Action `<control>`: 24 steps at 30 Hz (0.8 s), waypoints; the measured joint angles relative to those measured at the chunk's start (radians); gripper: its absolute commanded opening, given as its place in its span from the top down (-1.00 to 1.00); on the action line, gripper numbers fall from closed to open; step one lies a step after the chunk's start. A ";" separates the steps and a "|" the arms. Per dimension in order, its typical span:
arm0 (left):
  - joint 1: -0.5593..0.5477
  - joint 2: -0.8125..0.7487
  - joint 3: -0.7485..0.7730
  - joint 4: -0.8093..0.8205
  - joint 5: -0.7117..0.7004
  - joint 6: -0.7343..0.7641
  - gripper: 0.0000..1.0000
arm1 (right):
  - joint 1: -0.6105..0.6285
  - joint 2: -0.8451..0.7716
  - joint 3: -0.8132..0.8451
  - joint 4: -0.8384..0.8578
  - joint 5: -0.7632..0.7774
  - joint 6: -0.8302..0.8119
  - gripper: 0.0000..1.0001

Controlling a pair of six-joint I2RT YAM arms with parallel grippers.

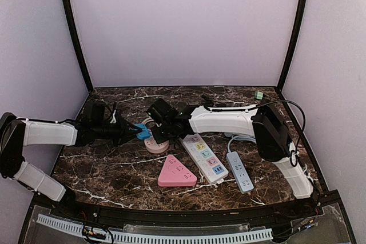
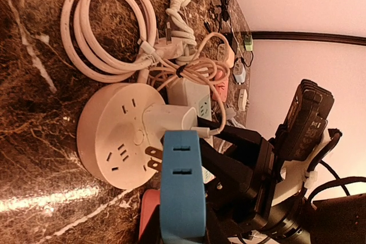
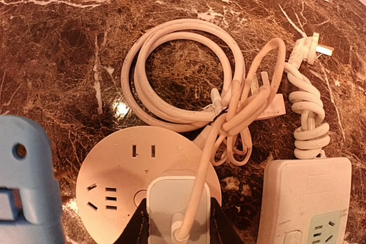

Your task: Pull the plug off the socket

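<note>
Centrally in the overhead view, a round socket point(image 1: 155, 144) lies on the marble table point(image 1: 103, 167). The right gripper point(image 3: 177, 224), reaching in from the right of the frame, is clamped on the white plug point(image 3: 174, 198), which stands on the socket's face with a black finger on either side. Two metal prongs point(image 2: 152, 159) show on a blue plug in the left gripper. The left gripper point(image 1: 139, 131) sits just left of the socket; its black fingers point(image 2: 182, 198) are parted around the blue plug. Coiled white cable point(image 3: 171, 67) lies above the socket.
</note>
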 measured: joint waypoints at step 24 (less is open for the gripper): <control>0.107 0.193 0.628 -0.983 -0.811 0.451 0.99 | -0.030 -0.061 -0.090 0.023 -0.085 -0.025 1.00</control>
